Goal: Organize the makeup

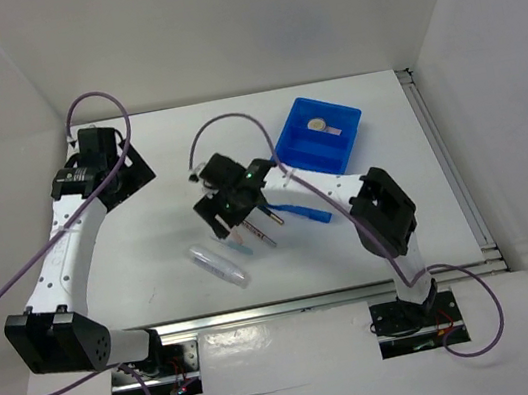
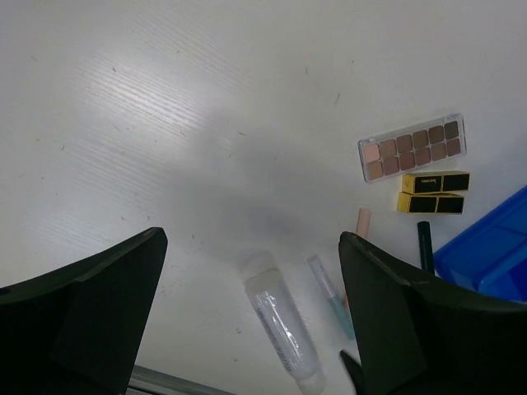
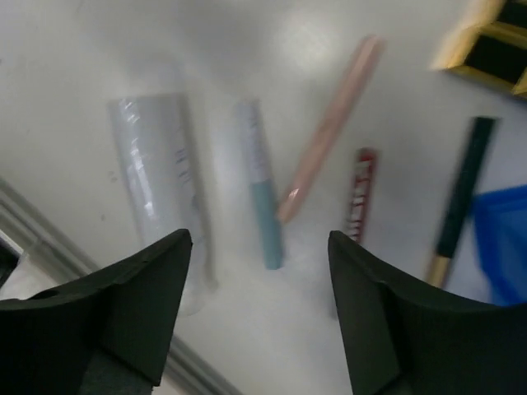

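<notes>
Upper right of my left wrist view: palette [image 2: 412,147] of brown and pink squares in a clear case. Just below it I see two black-and-gold boxes [image 2: 434,183]. Lower centre: clear tube [image 2: 284,329] on the white surface [image 2: 165,123]. In my right wrist view, left to right: white-and-teal pencil [image 3: 262,197], pale pink pencil [image 3: 329,132], red-patterned pencil [image 3: 360,197], black pencil [image 3: 459,206] tipped gold. In the overhead view, the bin [image 1: 296,143] is blue.

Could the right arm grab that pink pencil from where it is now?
Probably yes. The right gripper hangs open just above the pink pencil, and nothing lies on top of it. The teal pencil lies close beside its near tip, so that one might get nudged or pinched along with it.
</notes>
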`<state>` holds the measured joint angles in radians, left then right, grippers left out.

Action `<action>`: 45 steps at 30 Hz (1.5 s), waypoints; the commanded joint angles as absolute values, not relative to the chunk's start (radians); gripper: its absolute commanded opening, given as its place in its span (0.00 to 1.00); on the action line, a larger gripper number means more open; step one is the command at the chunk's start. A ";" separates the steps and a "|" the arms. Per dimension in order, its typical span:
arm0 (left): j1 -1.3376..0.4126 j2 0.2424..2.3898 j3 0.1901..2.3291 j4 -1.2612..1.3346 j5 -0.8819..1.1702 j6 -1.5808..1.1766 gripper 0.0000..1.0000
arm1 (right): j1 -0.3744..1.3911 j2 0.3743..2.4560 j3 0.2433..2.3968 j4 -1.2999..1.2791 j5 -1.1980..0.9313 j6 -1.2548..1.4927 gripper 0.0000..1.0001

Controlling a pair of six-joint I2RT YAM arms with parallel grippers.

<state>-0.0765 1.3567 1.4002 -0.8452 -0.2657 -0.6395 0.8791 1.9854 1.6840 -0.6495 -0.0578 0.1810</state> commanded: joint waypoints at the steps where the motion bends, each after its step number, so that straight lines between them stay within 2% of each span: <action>1: -0.049 1.324 1.419 -0.876 -0.296 -0.695 1.00 | 0.955 1.927 1.655 -0.657 -0.103 0.120 0.78; 6: -0.040 1.324 1.428 -0.885 -0.296 -0.695 1.00 | 1.049 1.965 1.635 -0.635 -0.089 0.111 0.86; 14: -0.040 1.305 1.428 -0.885 -0.305 -0.676 1.00 | 1.094 2.071 1.626 -0.546 -0.017 0.091 0.86; 23: -0.040 1.304 1.419 -0.864 -0.285 -0.676 1.00 | 1.103 2.111 1.563 -0.472 -0.074 0.120 0.67; 27: -0.040 1.324 1.454 -0.854 -0.285 -0.676 1.00 | 1.103 2.111 1.554 -0.472 -0.083 0.120 0.52; 28: -0.040 1.324 1.466 -0.864 -0.285 -0.676 1.00 | 1.103 2.097 1.554 -0.472 -0.083 0.120 0.45; 29: -0.040 1.324 1.466 -0.864 -0.294 -0.676 1.00 | 1.103 2.080 1.554 -0.472 -0.083 0.111 0.41; 33: -0.040 1.324 1.476 -0.864 -0.307 -0.667 1.00 | 1.112 1.935 1.568 -0.491 -0.013 0.101 0.32; 39: -0.040 1.327 1.496 -0.853 -0.307 -0.676 1.00 | 1.030 1.746 1.565 -0.561 0.257 0.019 0.32; 45: -0.040 1.345 1.496 -0.833 -0.264 -0.676 1.00 | 0.798 1.526 1.388 -0.445 0.291 -0.119 0.32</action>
<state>-0.0444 1.3346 1.4605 -0.8593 -0.2855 -0.6628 0.8997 1.6089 1.4563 -0.5175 0.1844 -0.0200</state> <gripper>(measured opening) 1.001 0.535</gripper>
